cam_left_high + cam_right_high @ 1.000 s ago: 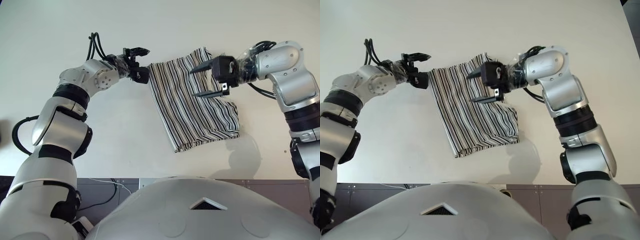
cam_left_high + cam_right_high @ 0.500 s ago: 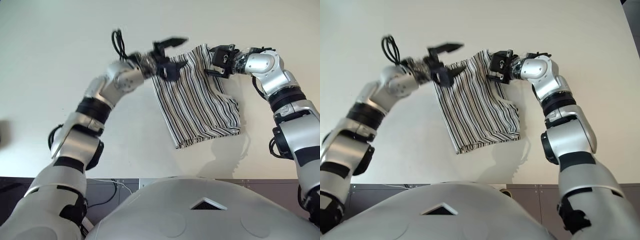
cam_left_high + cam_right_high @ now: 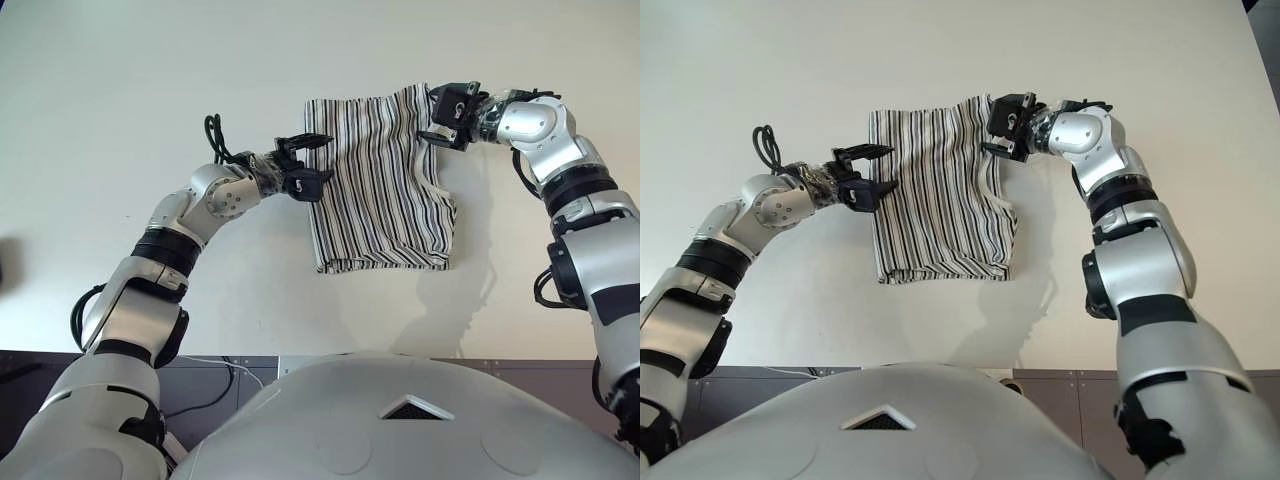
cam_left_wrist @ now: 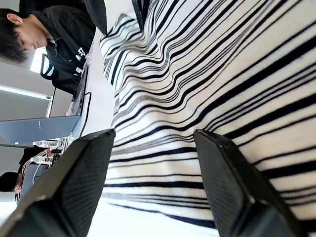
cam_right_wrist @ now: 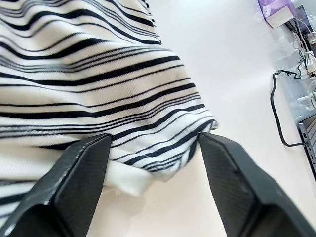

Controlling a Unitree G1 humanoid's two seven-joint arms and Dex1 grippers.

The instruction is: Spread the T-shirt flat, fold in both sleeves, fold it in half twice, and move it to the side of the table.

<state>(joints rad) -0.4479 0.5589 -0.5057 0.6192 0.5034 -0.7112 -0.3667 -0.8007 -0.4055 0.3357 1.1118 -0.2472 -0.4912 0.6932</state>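
Note:
The black-and-white striped T-shirt (image 3: 375, 185) lies folded into a rectangle on the white table (image 3: 150, 80), its edges roughly square to the table's front. My left gripper (image 3: 318, 160) is at the shirt's left edge, open, its fingers (image 4: 74, 187) spread over the striped cloth (image 4: 222, 74). My right gripper (image 3: 428, 115) is at the far right corner, open. Its fingers (image 5: 74, 177) straddle the corner of the cloth (image 5: 74, 74), which lies between them. A small flap sticks out on the shirt's right side.
The table's front edge (image 3: 200, 352) runs just below the shirt, with a cable (image 3: 215, 365) under it. Bare tabletop lies left of and beyond the shirt. Past the far corner, off the table, are a cable (image 5: 276, 98) and a purple box (image 5: 276, 10).
The shirt has swung from slanted to square with the table's front. My left gripper came down from the far left corner to the left edge. The right gripper came down to the far right corner.

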